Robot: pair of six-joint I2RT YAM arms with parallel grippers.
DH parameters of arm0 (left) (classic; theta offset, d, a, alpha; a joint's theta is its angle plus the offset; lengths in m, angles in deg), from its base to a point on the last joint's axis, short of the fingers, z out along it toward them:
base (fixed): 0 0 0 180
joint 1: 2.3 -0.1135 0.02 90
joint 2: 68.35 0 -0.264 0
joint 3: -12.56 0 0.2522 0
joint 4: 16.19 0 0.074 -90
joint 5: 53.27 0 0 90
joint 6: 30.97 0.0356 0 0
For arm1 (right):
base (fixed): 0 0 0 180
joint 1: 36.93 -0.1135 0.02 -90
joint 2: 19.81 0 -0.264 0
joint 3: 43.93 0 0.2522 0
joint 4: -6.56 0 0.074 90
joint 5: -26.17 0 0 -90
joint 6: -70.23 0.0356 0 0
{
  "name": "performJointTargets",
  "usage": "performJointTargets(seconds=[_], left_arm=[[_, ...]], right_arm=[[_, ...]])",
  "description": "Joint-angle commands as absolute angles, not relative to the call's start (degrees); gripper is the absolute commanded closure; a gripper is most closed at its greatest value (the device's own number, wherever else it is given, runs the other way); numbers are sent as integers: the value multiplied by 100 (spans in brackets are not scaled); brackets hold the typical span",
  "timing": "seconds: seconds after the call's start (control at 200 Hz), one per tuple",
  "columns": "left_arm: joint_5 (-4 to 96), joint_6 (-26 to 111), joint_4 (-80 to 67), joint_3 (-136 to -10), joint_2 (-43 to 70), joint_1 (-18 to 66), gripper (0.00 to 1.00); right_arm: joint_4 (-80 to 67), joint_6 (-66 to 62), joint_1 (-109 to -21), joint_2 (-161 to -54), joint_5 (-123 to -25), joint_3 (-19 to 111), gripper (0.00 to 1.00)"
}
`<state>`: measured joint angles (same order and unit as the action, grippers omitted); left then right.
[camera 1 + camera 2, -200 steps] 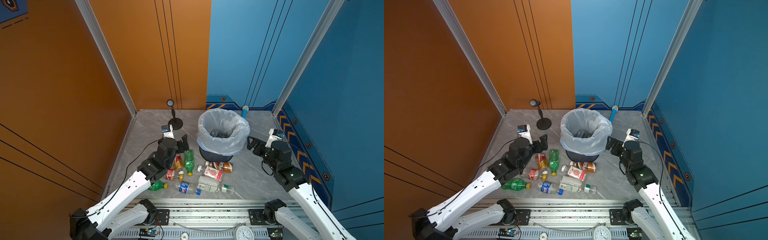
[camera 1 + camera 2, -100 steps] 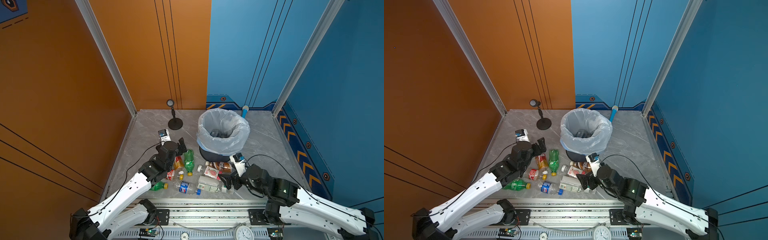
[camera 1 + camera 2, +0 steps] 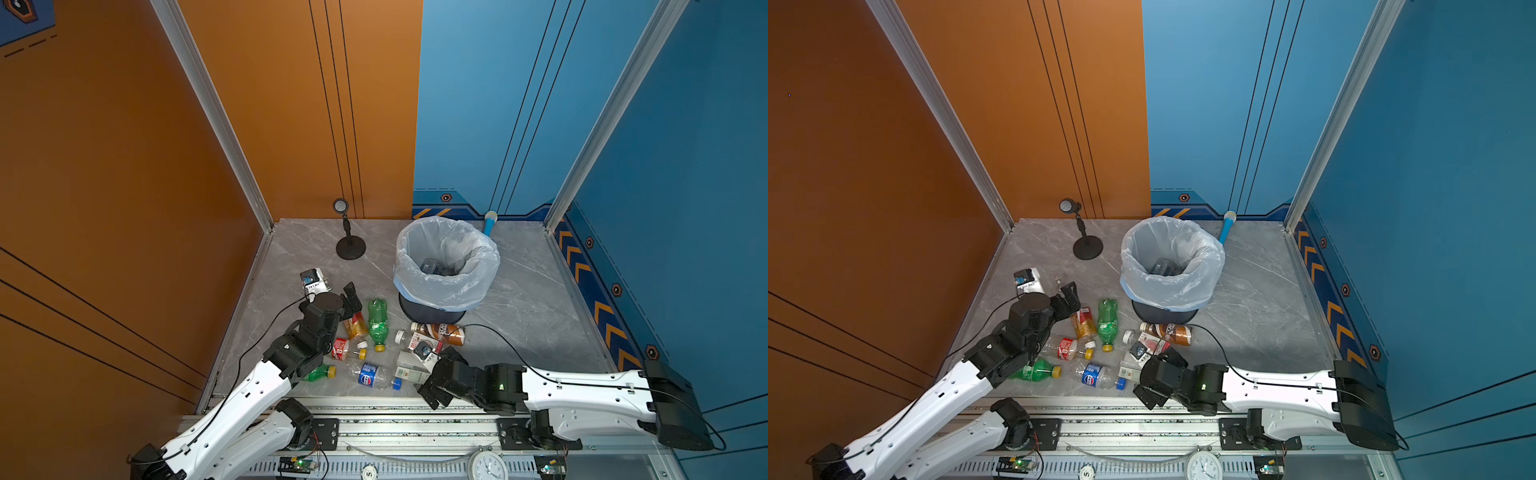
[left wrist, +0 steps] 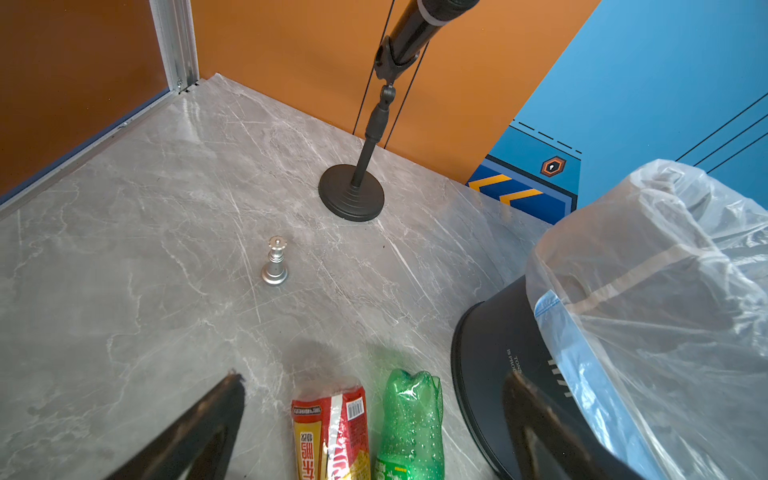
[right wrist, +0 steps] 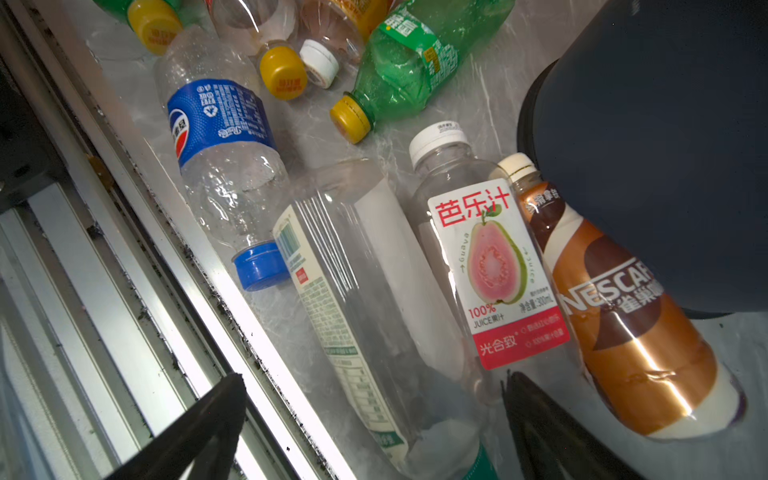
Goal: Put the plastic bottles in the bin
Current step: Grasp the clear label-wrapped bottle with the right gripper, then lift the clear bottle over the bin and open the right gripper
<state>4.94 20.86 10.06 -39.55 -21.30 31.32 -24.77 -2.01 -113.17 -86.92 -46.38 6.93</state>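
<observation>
The grey bench point(image 3: 532, 291) carries the bin point(image 3: 424, 286), which stands upright at its centre with the bag folded over the rim. Something dark lies inside, but I cannot tell what it is.

The plastic bottles point(image 3: 376, 345) all lie on their sides in a cluster at the bin's 7 o'clock, none held. The brown coffee bottle point(image 5: 623, 316) touches the bin's base.

The right claw point(image 5: 372, 377) is spread wide and empty, low over the clear square bottle point(image 5: 353, 311), at 4 o'clock of the cluster and by the bench's front rail. The risk here is that one finger lands on the rail, or that the other wedges against the guava bottle point(image 5: 490, 257) just beside it, so the slick plastic squirts free.

The left claw point(image 3: 351, 300), also agape and empty, hangs at 12 o'clock of the amber bottle point(image 4: 330, 432) and green bottle point(image 4: 411, 419). These lie touching, so closing there could pinch both or roll one away. The silver figurine point(image 4: 275, 264) stands close enough to topple.
</observation>
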Motion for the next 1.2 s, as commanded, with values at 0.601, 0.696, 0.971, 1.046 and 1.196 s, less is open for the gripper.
performJointTargets(seconds=[0.601,0.696,0.971,1.046,1.196], left_arm=[[510,1921,1307,-3707,-2594,2717,2],[533,1946,1286,-3698,-2642,2662,2],[646,1904,1358,-3706,-2669,2545,3],[669,1892,1369,-3716,-2677,2530,2],[685,1883,1383,-3744,-2679,2483,2]], right_arm=[[-1953,-1077,-11230,-10403,-3579,1298,9],[-1907,-1167,-11166,-10498,-3638,1335,11],[-1771,-1226,-11062,-10774,-3774,1378,21],[-1757,-1272,-11066,-10780,-3741,1402,28],[-1874,-1394,-11064,-10515,-3568,1518,36]])
